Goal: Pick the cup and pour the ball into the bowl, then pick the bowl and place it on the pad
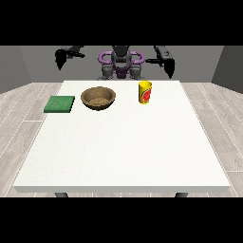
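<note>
Yellow cup [145,92] upright near bowl [98,98]; green pad [59,104] beside. Both hands [60,59] [169,66] raised, holding nothing (finger spread: cannot tell). You risk tipping cup on approach; ball unseen.

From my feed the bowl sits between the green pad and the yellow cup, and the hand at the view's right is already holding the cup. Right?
Not quite. In the front view the bowl does sit between the green pad and the yellow cup, but the hand at the view's right hangs above the table's far edge, apart from the cup, holding nothing.
</note>
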`<move>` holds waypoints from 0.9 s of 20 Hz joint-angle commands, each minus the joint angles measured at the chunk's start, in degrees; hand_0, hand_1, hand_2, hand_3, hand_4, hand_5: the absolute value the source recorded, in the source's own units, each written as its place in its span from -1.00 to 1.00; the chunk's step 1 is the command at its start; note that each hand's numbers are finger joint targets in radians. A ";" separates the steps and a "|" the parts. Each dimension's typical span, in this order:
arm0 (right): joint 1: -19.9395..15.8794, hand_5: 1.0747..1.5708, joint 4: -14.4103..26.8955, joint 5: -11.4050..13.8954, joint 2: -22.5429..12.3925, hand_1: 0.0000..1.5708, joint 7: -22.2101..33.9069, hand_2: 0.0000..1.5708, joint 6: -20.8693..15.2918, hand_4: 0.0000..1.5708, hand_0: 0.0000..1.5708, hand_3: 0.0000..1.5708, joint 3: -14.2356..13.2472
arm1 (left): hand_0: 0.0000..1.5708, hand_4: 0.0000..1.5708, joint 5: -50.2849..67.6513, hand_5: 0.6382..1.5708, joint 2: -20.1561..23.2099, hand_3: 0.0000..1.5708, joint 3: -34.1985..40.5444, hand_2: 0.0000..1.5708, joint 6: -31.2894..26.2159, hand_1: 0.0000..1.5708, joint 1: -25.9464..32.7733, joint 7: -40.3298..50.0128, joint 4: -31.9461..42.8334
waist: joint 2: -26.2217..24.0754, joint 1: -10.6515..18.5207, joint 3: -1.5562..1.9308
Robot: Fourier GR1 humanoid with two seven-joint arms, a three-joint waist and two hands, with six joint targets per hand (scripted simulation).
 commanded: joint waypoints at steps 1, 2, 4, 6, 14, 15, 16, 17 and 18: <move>0.08 1.00 1.67 0.84 -0.62 -1.00 -1.85 -1.00 1.12 -1.00 -1.00 -1.00 -0.31 | -1.00 -1.00 -2.95 0.89 -3.46 -1.00 -2.29 -1.00 0.66 -1.00 1.37 -8.66 7.36 | 1.71 -0.67 -0.02; -0.76 1.00 1.59 1.93 1.12 -1.00 -4.36 -1.00 0.19 -1.00 -1.00 -1.00 0.77 | -1.00 -1.00 -3.99 0.89 -4.15 -1.00 -1.92 -1.00 2.28 -1.00 -0.51 -11.89 10.02 | 3.53 -1.24 -0.02; 1.38 1.00 0.05 1.45 -0.05 -1.00 -4.62 -1.00 3.00 -1.00 -1.00 -1.00 1.31 | -1.00 -1.00 -4.18 0.89 -4.66 -1.00 -0.38 -1.00 4.06 -1.00 -1.92 -15.46 14.73 | 4.10 -4.22 -0.03; -3.22 1.00 4.20 0.51 -2.27 -1.00 -4.14 -1.00 2.61 -1.00 -1.00 -1.00 -1.76 | -1.00 -1.00 -5.17 0.90 -4.38 -1.00 -0.75 -1.00 5.69 -1.00 -6.41 -14.45 18.12 | 5.17 -2.45 -0.01; -4.52 1.00 5.05 0.92 -1.12 -1.00 -6.46 -1.00 3.35 -1.00 -1.00 -1.00 -0.73 | -1.00 -1.00 -4.56 0.89 -2.46 -1.00 3.60 -1.00 7.20 -1.00 -14.52 -28.33 36.68 | 7.67 -4.24 -0.04; -4.38 1.00 5.71 2.30 1.12 -1.00 -7.84 -1.00 1.47 -1.00 -1.00 -1.00 0.34 | -1.00 -1.00 -5.80 0.88 -4.07 -1.00 1.95 -1.00 7.59 -1.00 -13.41 -30.03 37.36 | 8.51 -3.77 -0.04; -7.01 1.00 5.92 -0.78 -2.34 -1.00 -5.02 -1.00 3.52 -1.00 -1.00 -1.00 -2.28 | -1.00 -1.00 -4.84 0.89 -2.00 -1.00 3.65 -1.00 6.61 -1.00 -15.58 -31.49 39.88 | 9.76 -4.04 -0.04; -4.54 1.00 8.90 -0.18 -2.64 -1.00 -7.47 -1.00 5.71 -1.00 -1.00 -1.00 -2.26 | -1.00 -1.00 -5.13 0.89 -2.89 -1.00 2.79 -1.00 7.73 -1.00 -15.70 -29.83 40.93 | 6.91 -3.51 -0.02; -4.49 1.00 5.90 0.99 -0.63 -1.00 -5.48 -1.00 3.57 -1.00 -1.00 -1.00 -0.13 | -1.00 -1.00 -3.74 0.89 -0.99 -1.00 4.54 -1.00 6.23 -1.00 -17.86 -30.13 43.90 | 7.33 -3.99 -0.03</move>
